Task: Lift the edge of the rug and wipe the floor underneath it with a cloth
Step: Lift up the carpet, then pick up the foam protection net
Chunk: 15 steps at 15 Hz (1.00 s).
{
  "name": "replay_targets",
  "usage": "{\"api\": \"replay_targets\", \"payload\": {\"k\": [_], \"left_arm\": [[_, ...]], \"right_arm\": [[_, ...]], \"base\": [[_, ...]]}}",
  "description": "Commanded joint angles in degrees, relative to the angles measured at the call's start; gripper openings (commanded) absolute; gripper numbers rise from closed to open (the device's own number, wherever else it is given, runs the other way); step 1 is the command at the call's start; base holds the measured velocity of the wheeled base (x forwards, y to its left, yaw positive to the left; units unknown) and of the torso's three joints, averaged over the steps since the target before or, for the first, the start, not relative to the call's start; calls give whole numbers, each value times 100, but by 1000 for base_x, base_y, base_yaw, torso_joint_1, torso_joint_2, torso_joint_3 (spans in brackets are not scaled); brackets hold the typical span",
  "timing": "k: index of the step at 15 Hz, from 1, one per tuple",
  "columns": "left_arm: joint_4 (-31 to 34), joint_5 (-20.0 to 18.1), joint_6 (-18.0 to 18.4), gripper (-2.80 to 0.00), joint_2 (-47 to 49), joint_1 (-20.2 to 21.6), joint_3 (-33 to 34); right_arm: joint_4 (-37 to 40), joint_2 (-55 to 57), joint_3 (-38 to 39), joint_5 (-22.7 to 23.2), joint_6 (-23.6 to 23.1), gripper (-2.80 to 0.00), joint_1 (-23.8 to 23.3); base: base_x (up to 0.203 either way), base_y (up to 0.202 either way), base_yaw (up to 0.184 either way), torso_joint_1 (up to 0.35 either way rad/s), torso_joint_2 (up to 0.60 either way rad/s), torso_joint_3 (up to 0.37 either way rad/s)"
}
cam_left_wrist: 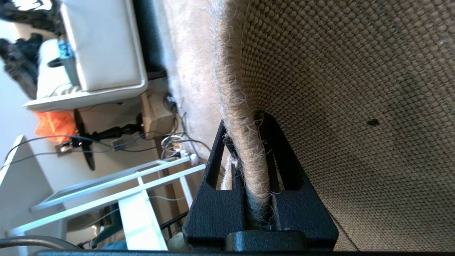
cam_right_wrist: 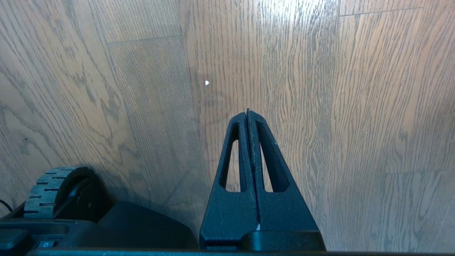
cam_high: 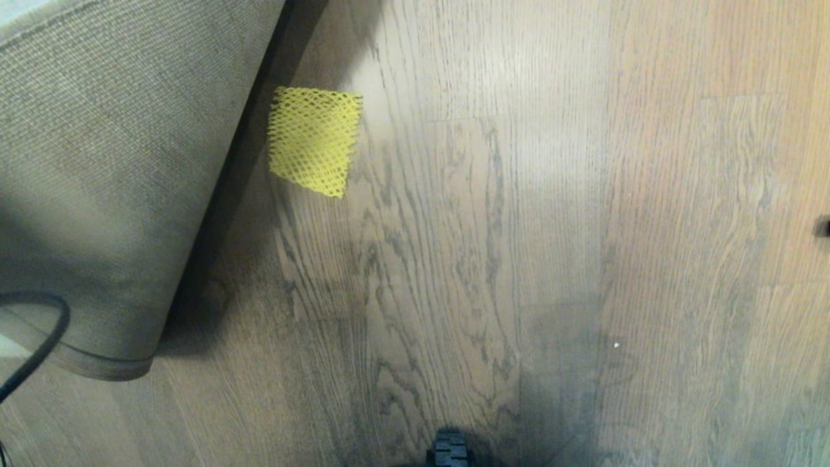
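Observation:
The rug edge [cam_high: 117, 194] is raised off the floor at the left of the head view, its beige woven backing turned toward me and its rounded corner hanging low. In the left wrist view my left gripper [cam_left_wrist: 245, 122] is shut on the rug edge [cam_left_wrist: 238, 106], the fuzzy border pinched between the black fingers with the woven backing on one side. The yellow mesh cloth [cam_high: 314, 139] lies flat on the brown wood floor [cam_high: 519, 227], just right of the lifted rug. My right gripper [cam_right_wrist: 247, 113] hangs shut and empty above the floor [cam_right_wrist: 355, 106]. Neither gripper shows in the head view.
A black cable [cam_high: 39, 337] loops at the lower left. The base wheel [cam_high: 449, 451] shows at the bottom edge, also as the wheel [cam_right_wrist: 53, 188] beside the right arm. A white cushioned seat [cam_left_wrist: 103, 49], a white frame [cam_left_wrist: 117, 188] and cables stand beyond the rug.

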Motion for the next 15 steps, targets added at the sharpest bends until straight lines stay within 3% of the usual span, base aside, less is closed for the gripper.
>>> {"api": "replay_targets", "payload": {"k": [1,7,11,15], "left_arm": [[-65,32,17,-280,-210,142,52],[-87,9,-35,-280,-244,400,269],[-74,8,-78,-280,-405,407,724],[-74,18,-95,-280,-419,417,776]], "right_arm": [[-5,-2,0,1,0,-280,0],[4,-2,0,1,0,-280,0],[3,-2,0,-7,0,-280,0],[4,-2,0,1,0,-280,0]], "base": [[0,0,0,0,0,0],[0,0,0,0,0,0],[0,0,0,0,0,0],[0,0,0,0,0,0]]}}
